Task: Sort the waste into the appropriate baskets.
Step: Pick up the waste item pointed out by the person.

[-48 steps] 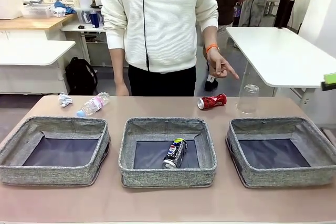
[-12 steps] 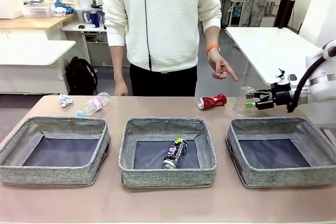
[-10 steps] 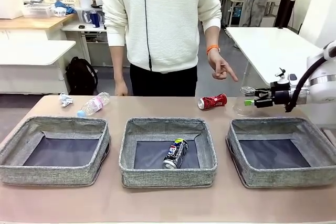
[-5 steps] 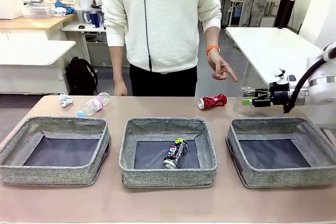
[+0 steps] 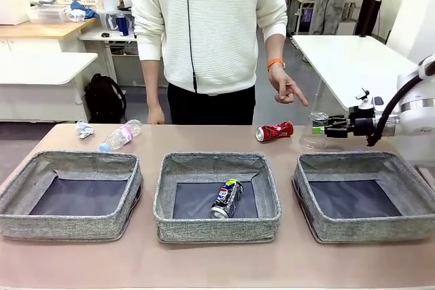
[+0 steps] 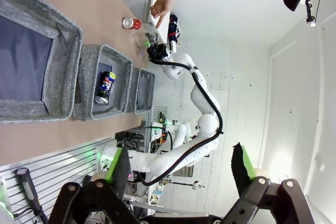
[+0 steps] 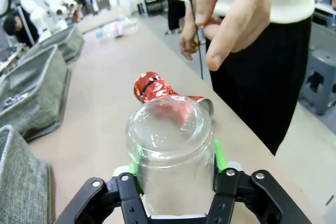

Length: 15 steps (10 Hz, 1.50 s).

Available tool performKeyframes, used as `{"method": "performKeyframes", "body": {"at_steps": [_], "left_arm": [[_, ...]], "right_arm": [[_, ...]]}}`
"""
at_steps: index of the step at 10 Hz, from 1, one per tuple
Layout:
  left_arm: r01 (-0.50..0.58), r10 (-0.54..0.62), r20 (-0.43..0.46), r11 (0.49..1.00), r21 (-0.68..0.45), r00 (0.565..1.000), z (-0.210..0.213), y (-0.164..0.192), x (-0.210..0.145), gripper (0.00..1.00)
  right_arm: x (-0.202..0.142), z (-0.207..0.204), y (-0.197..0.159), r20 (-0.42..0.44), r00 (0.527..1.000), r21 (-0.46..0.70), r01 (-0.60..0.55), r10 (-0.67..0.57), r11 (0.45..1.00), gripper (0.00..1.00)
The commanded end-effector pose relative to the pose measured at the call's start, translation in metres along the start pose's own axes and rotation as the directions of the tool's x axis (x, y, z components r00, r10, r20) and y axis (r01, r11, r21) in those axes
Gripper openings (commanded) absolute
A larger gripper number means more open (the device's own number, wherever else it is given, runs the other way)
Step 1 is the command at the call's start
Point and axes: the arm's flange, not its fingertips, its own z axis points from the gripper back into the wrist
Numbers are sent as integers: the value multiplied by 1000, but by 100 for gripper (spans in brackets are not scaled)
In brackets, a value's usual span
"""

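My right gripper [image 5: 319,127] reaches in from the right at the table's far right, shut on the clear plastic cup [image 5: 313,140], which stands upside down. In the right wrist view the green pads [image 7: 217,156] press both sides of the cup [image 7: 169,129]. The crushed red can [image 5: 274,131] lies just left of it. A dark blue Pepsi can [image 5: 226,198] lies in the middle basket [image 5: 216,225]. The small bottle [image 5: 120,134] and the paper ball [image 5: 84,129] lie at the far left, behind the left basket [image 5: 68,225]. My left gripper [image 6: 181,169] is open, holding nothing, high above the table.
The right basket [image 5: 363,227] sits just in front of the held cup. The person stands at the far side, one hand [image 5: 287,89] pointing a finger down toward the red can and cup. White tables stand behind on both sides.
My right arm came in from the right and its jaws closed on the cup, which shifted slightly left. Nothing else moved.
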Motion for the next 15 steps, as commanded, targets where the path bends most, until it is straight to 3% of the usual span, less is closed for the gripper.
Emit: {"method": "performKeyframes", "body": {"at_steps": [1,2,3,4,5,7,8,10,11,12,13,14,15], "left_arm": [[21,-21,0,1000,-17,1000,1,0,-1,100],[21,-21,0,1000,-17,1000,1,0,-1,100],[21,-21,0,1000,-17,1000,1,0,-1,100],[21,-21,0,1000,-17,1000,1,0,-1,100],[21,-21,0,1000,-17,1000,1,0,-1,100],[21,-21,0,1000,-17,1000,1,0,-1,100],[21,-21,0,1000,-17,1000,1,0,-1,100],[21,-21,0,1000,-17,1000,1,0,-1,100],[21,-21,0,1000,-17,1000,1,0,-1,100],[21,-21,0,1000,-17,1000,1,0,-1,100],[21,-21,0,1000,-17,1000,1,0,-1,100],[21,-21,0,1000,-17,1000,1,0,-1,100],[21,-21,0,1000,-17,1000,1,0,-1,100]], "right_arm": [[1,0,-2,-11,1000,-5,-17,17,1000,35],[1,2,-2,-16,1000,-7,-17,17,1000,0],[1,4,-3,-20,1000,-16,-19,19,1000,15],[1,9,-5,-25,999,-29,-22,22,999,0],[5,22,-10,-31,1000,-38,-4,2,999,9],[24,58,-9,-44,999,-63,12,-15,998,9],[45,74,2,-51,998,-31,25,-27,999,9],[121,110,41,-221,973,-76,54,-69,996,9],[159,115,64,-375,909,-120,146,-182,982,9],[192,110,85,-499,848,-182,98,-178,978,9],[213,99,102,-630,740,-255,86,-234,963,9],[221,86,108,-701,665,-291,60,-256,955,9],[211,70,102,-710,686,-183,36,-157,982,9]]}}
